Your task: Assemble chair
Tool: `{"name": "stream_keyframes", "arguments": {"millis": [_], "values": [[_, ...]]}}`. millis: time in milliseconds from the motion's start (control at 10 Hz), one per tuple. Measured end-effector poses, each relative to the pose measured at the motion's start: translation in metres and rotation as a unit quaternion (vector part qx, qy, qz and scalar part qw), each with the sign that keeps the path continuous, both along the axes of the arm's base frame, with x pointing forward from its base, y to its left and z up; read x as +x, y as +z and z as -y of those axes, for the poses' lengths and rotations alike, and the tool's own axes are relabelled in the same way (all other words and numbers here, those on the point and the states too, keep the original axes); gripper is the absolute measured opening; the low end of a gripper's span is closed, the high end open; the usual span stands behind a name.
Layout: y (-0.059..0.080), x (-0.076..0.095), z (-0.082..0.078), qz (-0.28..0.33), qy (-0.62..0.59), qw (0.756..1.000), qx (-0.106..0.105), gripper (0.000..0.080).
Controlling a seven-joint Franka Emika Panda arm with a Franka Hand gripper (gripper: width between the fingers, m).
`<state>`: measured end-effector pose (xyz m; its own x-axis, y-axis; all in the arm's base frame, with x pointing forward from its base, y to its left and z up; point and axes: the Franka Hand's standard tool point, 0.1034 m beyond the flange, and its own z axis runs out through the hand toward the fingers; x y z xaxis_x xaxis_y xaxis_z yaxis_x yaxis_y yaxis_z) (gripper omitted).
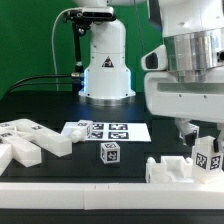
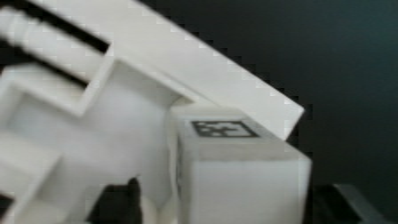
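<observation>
The chair's part-built white frame [image 1: 168,170] stands at the front of the exterior view's right. A tagged white post [image 1: 207,156] rises at its right end. My gripper [image 1: 200,135] hangs straight over that post. In the wrist view the post [image 2: 240,175] with its black-and-white tag [image 2: 222,128] fills the space between my dark fingers [image 2: 125,200]. A small gap shows on each side, so the gripper [image 2: 240,208] is open around the post and not pressing on it. The frame's white bars and slab [image 2: 107,80] lie beyond the post.
Several loose white chair parts [image 1: 30,140] lie on the exterior view's left. The marker board [image 1: 105,130] lies mid-table, with a lone small tagged cube [image 1: 110,151] in front of it. The arm's white base [image 1: 105,60] stands behind. A white ledge [image 1: 90,200] runs along the front.
</observation>
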<state>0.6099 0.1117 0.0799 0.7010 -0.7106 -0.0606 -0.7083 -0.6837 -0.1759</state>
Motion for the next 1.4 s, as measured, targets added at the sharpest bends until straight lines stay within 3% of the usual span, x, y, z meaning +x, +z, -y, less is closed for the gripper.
{"name": "stream_keyframes", "arguments": {"millis": [100, 200, 500, 600, 700, 800, 1000, 1200, 1300, 1400], "values": [[0.003, 0.0, 0.001, 0.001, 0.098, 0.995, -0.004, 0.0526], [0.003, -0.001, -0.004, -0.009, 0.197, 0.98, -0.013, 0.0623], [0.003, 0.001, -0.004, 0.012, 0.306, 0.952, -0.027, 0.0645], [0.003, 0.001, -0.01, 0.024, 0.399, 0.915, -0.052, 0.0648], [0.002, 0.002, -0.012, 0.04, 0.502, 0.861, -0.063, 0.0648], [0.0, 0.002, -0.015, 0.047, 0.532, 0.843, -0.065, 0.0648], [0.0, 0.002, -0.013, 0.044, 0.513, 0.855, -0.065, 0.0639], [0.0, 0.002, -0.014, 0.036, 0.449, 0.891, -0.061, 0.0306], [0.0, 0.003, -0.013, 0.033, 0.424, 0.903, -0.061, 0.0306], [0.0, 0.003, -0.012, 0.027, 0.353, 0.933, -0.06, 0.0287]]}}
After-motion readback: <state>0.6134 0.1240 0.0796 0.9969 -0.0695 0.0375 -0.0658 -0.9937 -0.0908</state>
